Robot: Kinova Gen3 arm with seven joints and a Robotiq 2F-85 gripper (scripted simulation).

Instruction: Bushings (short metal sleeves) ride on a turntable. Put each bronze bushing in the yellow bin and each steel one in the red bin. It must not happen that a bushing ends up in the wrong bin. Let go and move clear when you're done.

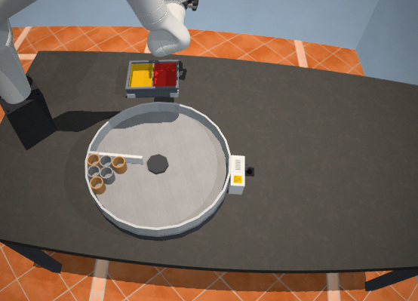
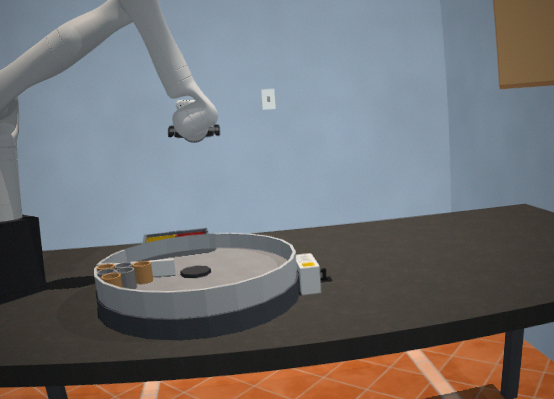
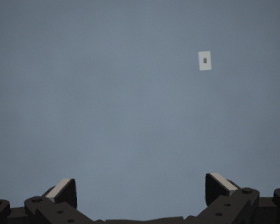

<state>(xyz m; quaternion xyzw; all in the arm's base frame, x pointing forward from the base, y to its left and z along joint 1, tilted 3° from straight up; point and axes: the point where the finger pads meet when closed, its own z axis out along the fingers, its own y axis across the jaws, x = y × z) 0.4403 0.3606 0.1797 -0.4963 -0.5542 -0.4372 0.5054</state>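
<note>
Three bronze bushings, one at the back left (image 1: 93, 160), one at the right (image 1: 120, 170) (image 2: 143, 274) and one in front (image 1: 98, 190) (image 2: 113, 279), stand upright at the left of the turntable (image 1: 170, 202) (image 2: 235, 263). Three steel bushings, one at the back (image 1: 106, 161), one at the left (image 1: 93, 171) and one nearer the middle (image 1: 108, 179) (image 2: 128, 278), stand among them. The yellow bin (image 1: 139, 78) (image 2: 161, 238) and red bin (image 1: 166, 79) (image 2: 191, 234) sit behind the turntable; no bushing shows in either. My gripper (image 1: 193, 3) (image 3: 141, 191) is open and empty, high beyond the bins, facing the wall.
A raised wall rings the turntable. A white bar (image 1: 117, 155) (image 2: 164, 267) runs inward from its left side, just behind the bushings, towards the dark hub (image 1: 158, 164) (image 2: 195, 271). A white box (image 1: 237, 168) (image 2: 309, 278) stands against the right rim.
</note>
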